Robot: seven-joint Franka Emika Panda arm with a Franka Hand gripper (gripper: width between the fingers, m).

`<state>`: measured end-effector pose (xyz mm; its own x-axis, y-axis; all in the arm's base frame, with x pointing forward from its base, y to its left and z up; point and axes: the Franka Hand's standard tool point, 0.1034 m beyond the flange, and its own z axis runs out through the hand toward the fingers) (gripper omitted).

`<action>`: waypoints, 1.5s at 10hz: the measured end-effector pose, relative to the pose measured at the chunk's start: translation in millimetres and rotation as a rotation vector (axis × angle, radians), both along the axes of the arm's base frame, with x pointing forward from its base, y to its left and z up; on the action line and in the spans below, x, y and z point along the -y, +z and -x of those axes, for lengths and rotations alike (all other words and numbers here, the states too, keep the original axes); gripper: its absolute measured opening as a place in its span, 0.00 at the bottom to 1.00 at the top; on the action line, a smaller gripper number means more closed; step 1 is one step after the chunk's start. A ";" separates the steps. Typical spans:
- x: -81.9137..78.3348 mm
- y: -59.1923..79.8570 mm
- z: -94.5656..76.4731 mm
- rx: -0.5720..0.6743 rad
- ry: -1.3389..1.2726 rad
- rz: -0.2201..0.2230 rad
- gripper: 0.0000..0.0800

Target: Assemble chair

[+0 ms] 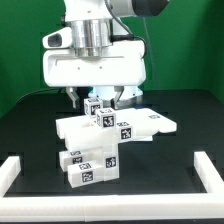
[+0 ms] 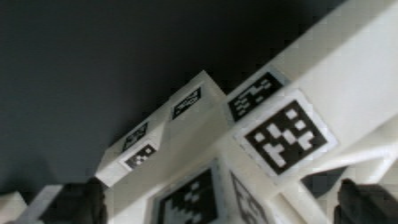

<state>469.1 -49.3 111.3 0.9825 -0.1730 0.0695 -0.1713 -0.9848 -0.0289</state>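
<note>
gripper (image 1: 103, 100) over white chair parts (image 1: 112, 135) (tagged), black table (image 1: 180, 150)

Arm comes straight down from the top in the exterior view, wrist vertical, hand (image 1: 100, 98) pointing at the counter (image 1: 30, 125). Fingers are in view, and they're spread wide.

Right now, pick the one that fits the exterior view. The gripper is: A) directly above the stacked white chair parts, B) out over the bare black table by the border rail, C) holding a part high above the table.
A: the gripper hangs right at the top of the chair parts, stacked mid-table.
</note>
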 end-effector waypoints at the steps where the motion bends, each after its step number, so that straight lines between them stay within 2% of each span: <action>1: 4.1 1.2 -1.4 0.004 0.149 0.014 0.81; 3: 3.9 0.4 -0.8 0.002 0.122 0.014 0.81; 4: 4.1 0.3 -0.7 0.002 0.118 0.013 0.69; 5: 4.1 0.2 -0.7 0.001 0.086 0.011 0.51; 6: 4.2 -0.5 -0.3 -0.001 0.007 0.006 0.51; 7: 4.3 -0.7 -0.3 -0.002 -0.045 0.002 0.36; 10: 3.9 -0.7 -0.4 -0.005 -0.249 -0.013 0.36; 12: 0.2 -0.7 -2.6 -0.007 -0.604 -0.036 0.36; 14: -0.2 -0.1 -5.2 -0.008 -0.916 -0.086 0.36; 15: 2.2 0.0 -5.5 -0.007 -0.963 -0.106 0.36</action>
